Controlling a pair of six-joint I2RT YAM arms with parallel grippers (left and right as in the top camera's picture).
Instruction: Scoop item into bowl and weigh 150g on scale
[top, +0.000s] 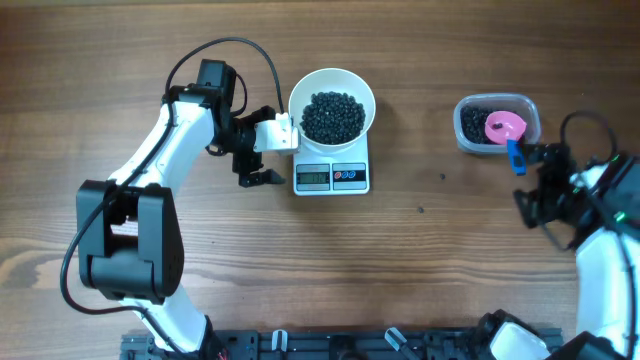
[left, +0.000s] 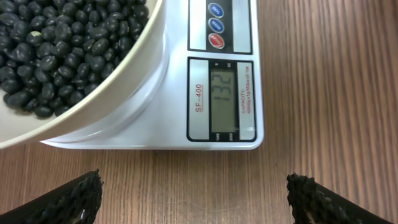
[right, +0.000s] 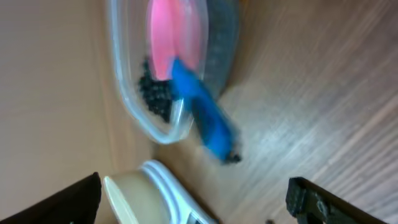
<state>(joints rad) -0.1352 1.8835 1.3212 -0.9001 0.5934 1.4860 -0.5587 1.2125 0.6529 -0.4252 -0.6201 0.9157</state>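
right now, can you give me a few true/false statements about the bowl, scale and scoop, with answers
1. The bowl sits on the scale. True.
2. The scale's display reads 150. False: it reads 132.
3. The bowl holds black beans. True.
4. The right fingers grip the pink scoop. False: they are open, and the scoop lies in the clear tub, its blue handle over the rim.
5. The left fingers are shut on the bowl's rim. False: they are open, short of the scale and holding nothing.
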